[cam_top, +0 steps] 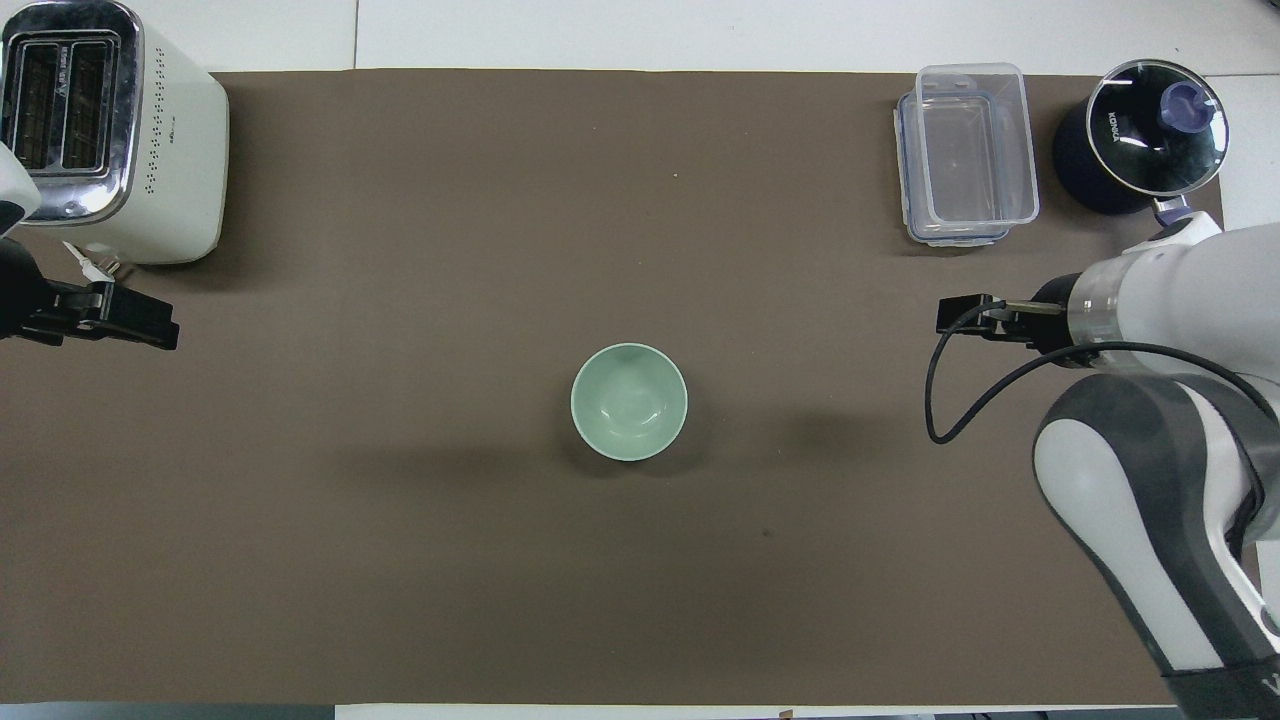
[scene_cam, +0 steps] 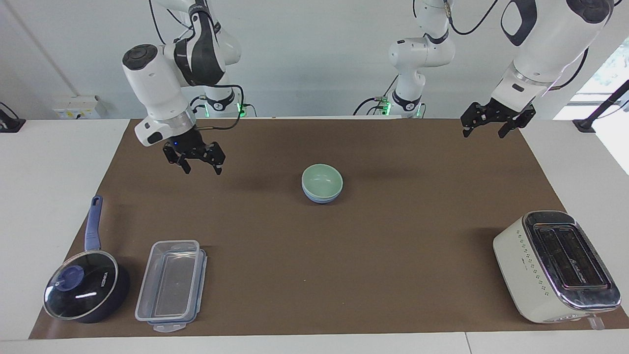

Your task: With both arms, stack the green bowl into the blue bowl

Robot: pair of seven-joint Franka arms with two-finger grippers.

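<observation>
The green bowl (scene_cam: 322,179) sits nested inside the blue bowl (scene_cam: 320,199) at the middle of the brown mat; only the blue bowl's lower wall shows under it. In the overhead view the green bowl (cam_top: 628,400) hides the blue one. My right gripper (scene_cam: 194,157) is open and empty, raised over the mat toward the right arm's end, well apart from the bowls. It also shows in the overhead view (cam_top: 960,316). My left gripper (scene_cam: 493,121) is open and empty, held high over the mat's edge at the left arm's end, waiting.
A white toaster (scene_cam: 557,265) stands at the left arm's end, far from the robots. A clear lidded container (scene_cam: 171,284) and a dark blue saucepan with glass lid (scene_cam: 83,287) stand at the right arm's end, far from the robots.
</observation>
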